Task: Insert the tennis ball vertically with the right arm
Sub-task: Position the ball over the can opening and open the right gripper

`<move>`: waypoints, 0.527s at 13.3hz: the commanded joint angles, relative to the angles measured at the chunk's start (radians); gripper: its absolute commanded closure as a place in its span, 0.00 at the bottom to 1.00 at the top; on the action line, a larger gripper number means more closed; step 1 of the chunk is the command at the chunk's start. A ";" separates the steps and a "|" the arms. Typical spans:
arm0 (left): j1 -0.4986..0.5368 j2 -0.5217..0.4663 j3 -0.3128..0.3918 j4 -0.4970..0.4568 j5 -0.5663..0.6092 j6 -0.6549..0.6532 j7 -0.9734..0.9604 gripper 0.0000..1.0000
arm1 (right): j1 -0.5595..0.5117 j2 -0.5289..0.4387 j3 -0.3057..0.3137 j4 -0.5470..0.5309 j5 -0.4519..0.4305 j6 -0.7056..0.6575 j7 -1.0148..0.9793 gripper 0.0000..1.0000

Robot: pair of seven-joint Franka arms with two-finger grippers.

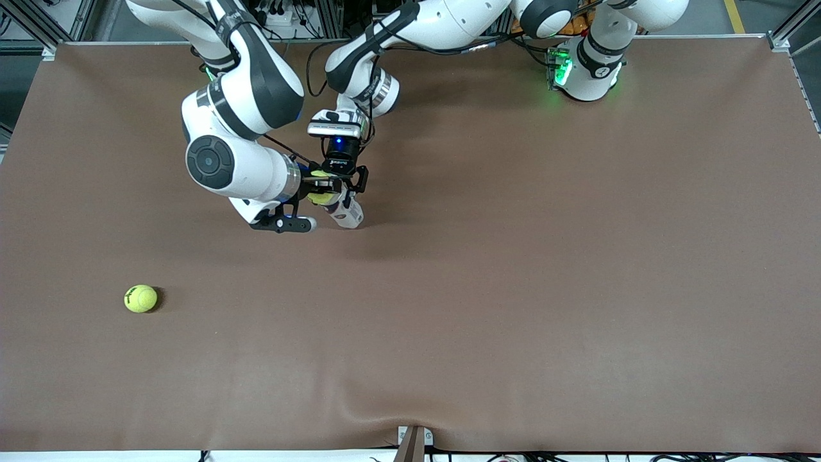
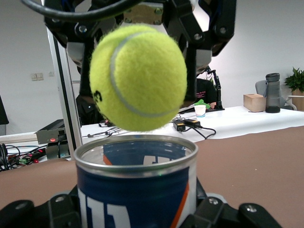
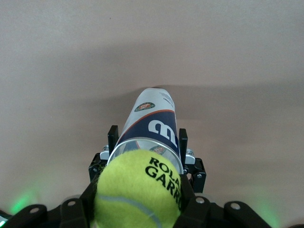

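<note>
— What lies at the left arm's end of the table?

— A loose tennis ball. In the front view it rests on the brown cover at about eight o'clock from the table's middle, well apart from both arms.

— And the right arm?

— It comes in from about one o'clock and bends down over the table. The right gripper hangs at about ten o'clock from the middle, and its pincer is pressed onto the held tennis ball, pinching it from both sides.

— Where is that ball with respect to the can?

— Straight above the can's open mouth and very close to the metal rim, but not inside. The can is a blue and white tube with a large W on its wall.

— Who has the can?

— The left gripper. In the right wrist view its black fingers lie against both sides of the tube just below the rim, so that pincer is clamped on the can. The left arm reaches across from its base at about eleven o'clock.
</note>
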 commanded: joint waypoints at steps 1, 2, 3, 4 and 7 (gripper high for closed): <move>-0.009 0.031 0.001 0.027 0.037 -0.029 -0.025 0.18 | 0.016 -0.019 -0.002 -0.029 -0.014 0.019 0.020 0.73; -0.009 0.031 0.001 0.027 0.037 -0.029 -0.025 0.18 | 0.016 -0.019 -0.002 -0.037 -0.014 0.031 0.020 0.71; -0.009 0.032 0.001 0.026 0.037 -0.029 -0.027 0.18 | 0.016 -0.019 -0.002 -0.039 -0.014 0.036 0.022 0.71; -0.014 0.035 0.001 0.018 0.037 -0.029 -0.027 0.18 | 0.016 -0.014 -0.002 -0.039 -0.014 0.037 0.025 0.71; -0.015 0.035 0.001 0.018 0.036 -0.029 -0.027 0.18 | 0.020 -0.002 -0.002 -0.040 -0.014 0.054 0.026 0.47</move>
